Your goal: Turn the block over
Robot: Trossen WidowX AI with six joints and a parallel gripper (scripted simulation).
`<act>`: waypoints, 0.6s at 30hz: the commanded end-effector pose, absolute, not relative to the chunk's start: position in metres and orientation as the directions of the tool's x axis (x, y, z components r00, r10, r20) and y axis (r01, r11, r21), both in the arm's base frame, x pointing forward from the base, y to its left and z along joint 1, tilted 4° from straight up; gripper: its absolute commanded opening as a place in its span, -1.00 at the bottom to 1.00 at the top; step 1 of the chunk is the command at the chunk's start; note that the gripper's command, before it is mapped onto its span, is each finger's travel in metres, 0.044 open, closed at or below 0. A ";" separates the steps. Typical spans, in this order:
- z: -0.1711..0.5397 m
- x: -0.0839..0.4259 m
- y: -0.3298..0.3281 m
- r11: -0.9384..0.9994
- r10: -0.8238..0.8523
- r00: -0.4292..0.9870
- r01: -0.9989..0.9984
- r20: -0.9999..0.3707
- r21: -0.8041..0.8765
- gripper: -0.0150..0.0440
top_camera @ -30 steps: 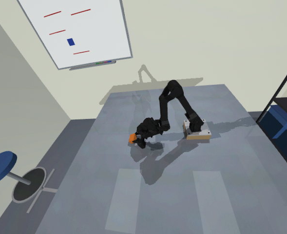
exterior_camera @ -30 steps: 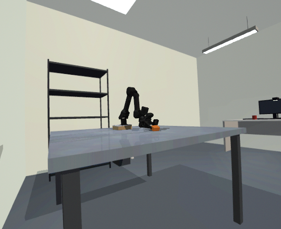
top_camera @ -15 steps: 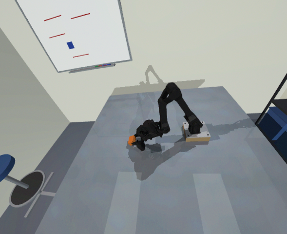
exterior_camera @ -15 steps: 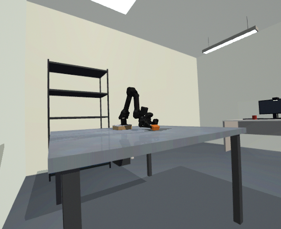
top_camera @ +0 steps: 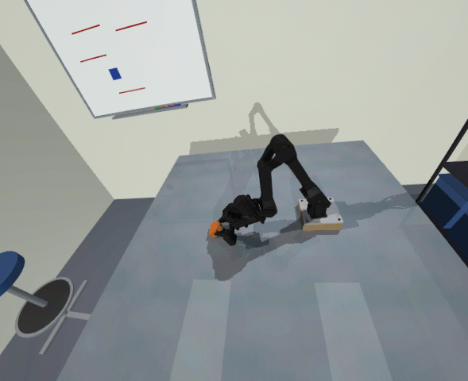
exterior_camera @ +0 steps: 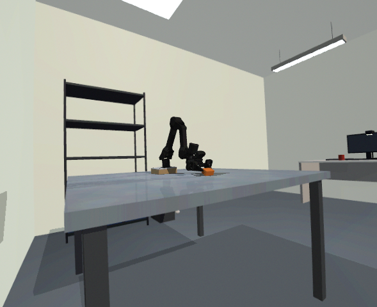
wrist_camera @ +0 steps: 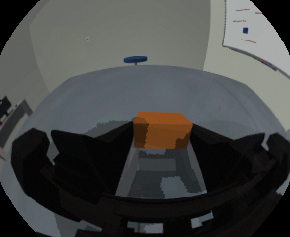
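Orange block point(wrist_camera: 161, 130) lies flat on the table point(exterior_camera: 188, 193), long side across, right between my gripper point(wrist_camera: 163, 141) tips, which are just starting to let go.

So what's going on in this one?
A single black arm is bent low over the grey table, its hand down at the surface around a small orange block. The block looks to be resting on the table between the fingers, which appear to be just letting go of it. No marking shows on the visible orange faces, so whether the marked side now faces down cannot be confirmed.
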State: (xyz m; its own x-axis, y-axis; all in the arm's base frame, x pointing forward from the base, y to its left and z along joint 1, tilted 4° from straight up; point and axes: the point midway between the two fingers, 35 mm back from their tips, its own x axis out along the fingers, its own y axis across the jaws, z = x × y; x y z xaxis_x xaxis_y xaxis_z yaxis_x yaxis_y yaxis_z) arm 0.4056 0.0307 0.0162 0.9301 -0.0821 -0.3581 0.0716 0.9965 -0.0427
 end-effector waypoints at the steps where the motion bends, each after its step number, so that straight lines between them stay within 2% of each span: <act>1: 0.017 0.406 0.030 0.996 -0.087 0.931 0.074 -0.354 -0.049 0.84; 3: 0.017 0.406 0.030 0.996 -0.087 0.931 0.074 -0.354 -0.049 1.00; 18: 0.017 0.406 0.030 0.996 -0.087 0.931 0.074 -0.354 -0.049 1.00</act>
